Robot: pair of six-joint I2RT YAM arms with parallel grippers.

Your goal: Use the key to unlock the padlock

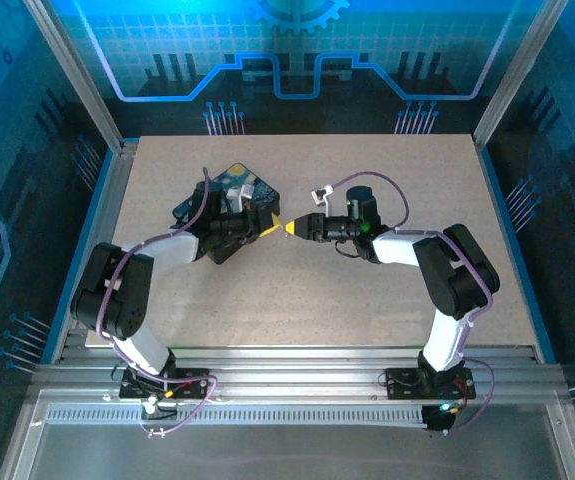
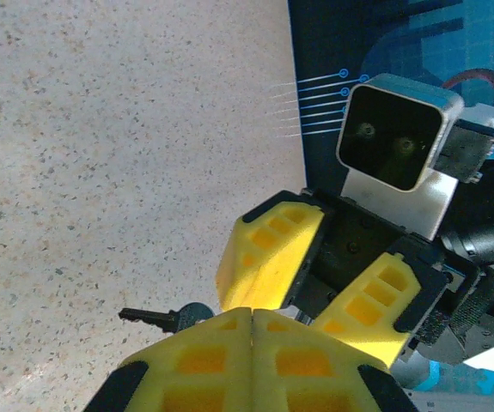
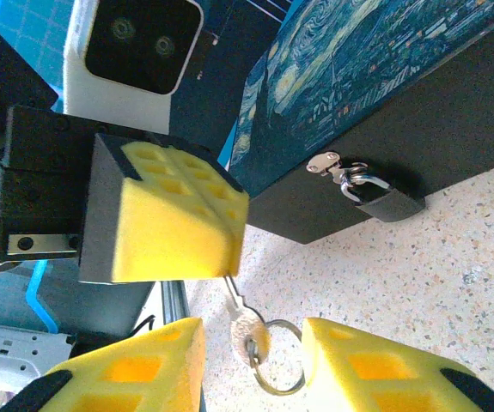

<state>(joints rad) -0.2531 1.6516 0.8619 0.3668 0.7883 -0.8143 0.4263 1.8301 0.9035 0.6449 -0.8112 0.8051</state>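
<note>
inside the clamped left end effector (image 2: 253, 330) hides the key (image 3: 245, 330) tip, the right end effector (image 3: 253, 336) gaping empty.

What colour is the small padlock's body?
Black. The small padlock shows best in the right wrist view.

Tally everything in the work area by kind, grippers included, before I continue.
Dark box printed with a swirling blue-and-yellow painting: 1
Small dark padlock with a silvery shackle: 1
Thin metal keys: 2
Silvery wire key ring: 1
Yellow-padded grippers, left gripper and right gripper: 2
Total: 7
</note>
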